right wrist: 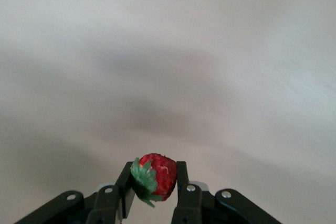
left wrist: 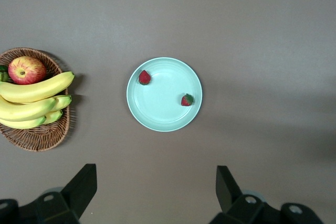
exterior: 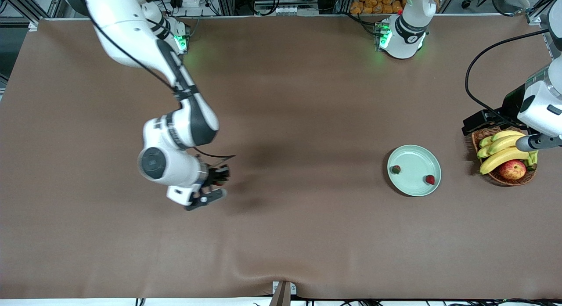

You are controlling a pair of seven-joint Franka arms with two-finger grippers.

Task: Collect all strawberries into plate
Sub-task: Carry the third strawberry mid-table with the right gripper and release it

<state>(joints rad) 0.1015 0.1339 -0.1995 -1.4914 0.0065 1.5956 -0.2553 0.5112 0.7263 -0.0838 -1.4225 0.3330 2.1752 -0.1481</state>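
Three small red strawberries with green caps in all. One (right wrist: 155,183) is clamped in the right pincer (exterior: 214,185), which hangs over the brown table (exterior: 281,235) well toward the right arm's end from the round pale mint-green plate (exterior: 414,156). Two strawberries (exterior: 396,169) (exterior: 430,179) lie on that plate, apart. Beside the plate, toward the left arm's end, one brown wicker basket (exterior: 505,180) holds several yellow bananas (exterior: 502,159) (and one red-yellow apple (exterior: 512,169)). The left pincer (left wrist: 157,192) waits high above, fingers apart.
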